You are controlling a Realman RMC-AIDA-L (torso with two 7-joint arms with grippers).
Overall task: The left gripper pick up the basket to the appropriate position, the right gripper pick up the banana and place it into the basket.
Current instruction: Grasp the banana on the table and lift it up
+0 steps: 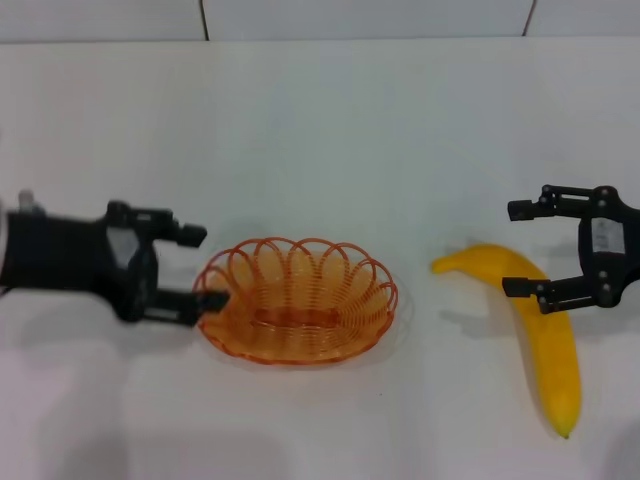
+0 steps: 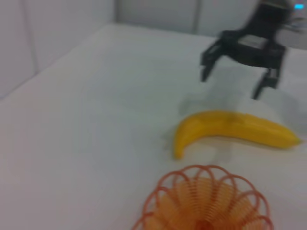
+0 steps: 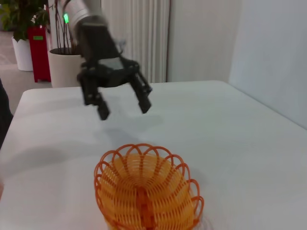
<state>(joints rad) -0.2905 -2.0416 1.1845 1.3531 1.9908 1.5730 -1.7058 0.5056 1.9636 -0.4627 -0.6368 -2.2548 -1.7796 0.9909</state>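
While both arms hang low over the white table (image 1: 320,120), nothing has been picked up yet. The left gripper (image 1: 201,268) sits at the left edge of the basket (image 1: 296,298), with its 2 fingers spread wide and nothing in them. Its lower finger looks like it touches or just overlaps the wire rim, though I cannot tell if it truly touches. The basket rests flat on the table, near the middle, and it has nothing inside.

Off to the right lies the banana (image 1: 540,320), flat on the table and well apart from the basket. The right gripper (image 1: 515,248) hangs over its upper half, fingers wide open and holding nothing — its lower finger crosses in front of the yellow peel.

What could go wrong? I think the basket is the tricky one. Its rim is thin looped wire, so the left fingers might close on a gap, or only catch 1 loop, and then the basket could tip or slide away. A push from that lower finger could also shove it across the smooth table.

The banana is round and smooth — if the right fingers squeeze near its end and not its middle, it may swing or slip out.
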